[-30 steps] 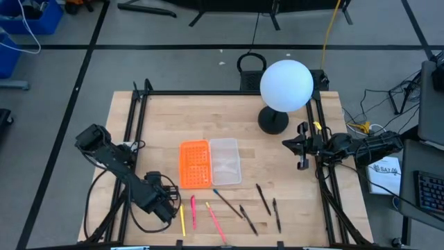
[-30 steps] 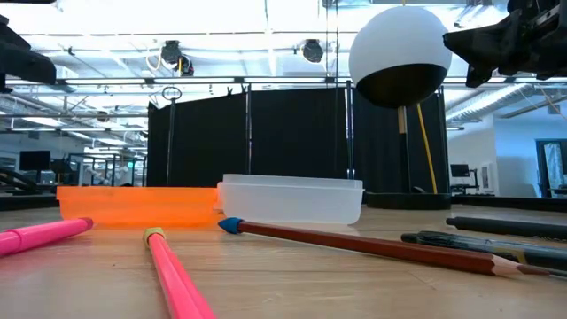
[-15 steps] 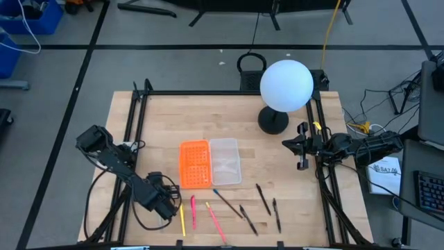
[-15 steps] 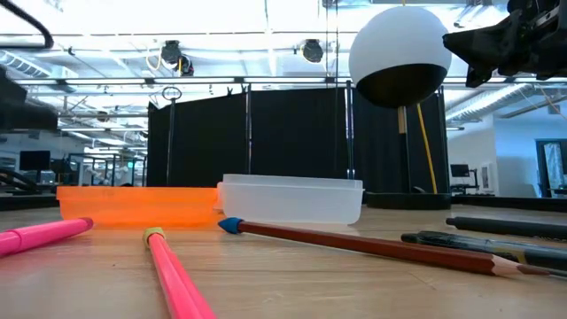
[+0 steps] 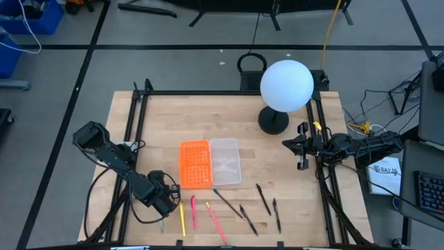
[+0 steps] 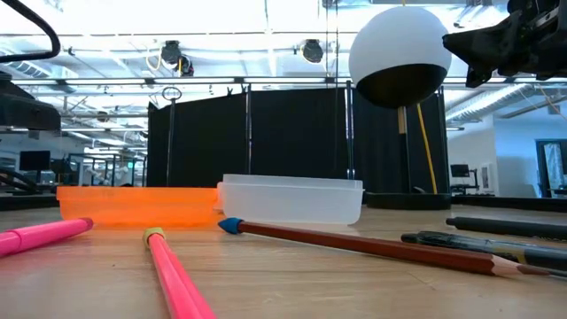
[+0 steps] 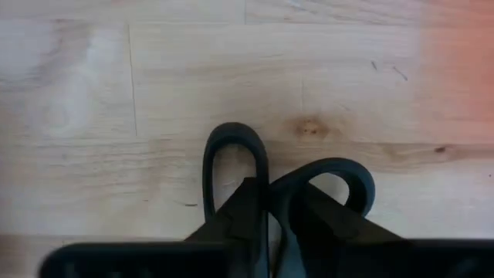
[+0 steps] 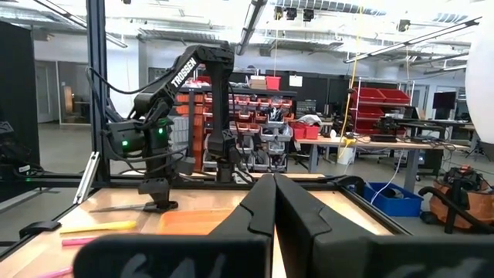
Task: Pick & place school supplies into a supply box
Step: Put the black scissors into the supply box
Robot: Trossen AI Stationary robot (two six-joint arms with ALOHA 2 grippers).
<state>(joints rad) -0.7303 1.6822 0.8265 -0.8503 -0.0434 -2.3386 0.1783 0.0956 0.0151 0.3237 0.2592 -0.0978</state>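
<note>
1. Currently the left gripper [image 7: 270,202] clamps the scissors [image 7: 287,179] by their black handles, low over the table's [image 5: 277,156] front-left area.
2. Right gripper [image 8: 272,202] fingers are closed together, empty.
3. Supply box [image 5: 225,161] sits mid-table.

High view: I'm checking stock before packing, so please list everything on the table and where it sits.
supply box: 1, clear, table centre
orange panel: 1, perforated, touching the box's left side
lamp: 1, white globe on dark base, back right
scissors: 1, black handles, front left, at the left hand
yellow pencil: 1, front left
pink pens: 2, front
red-brown pencil: 1, blue end, front centre
dark pens: 3, front right
left hand: 1, dark, over scissors
right hand: 1, dark, shut, right edge
</note>
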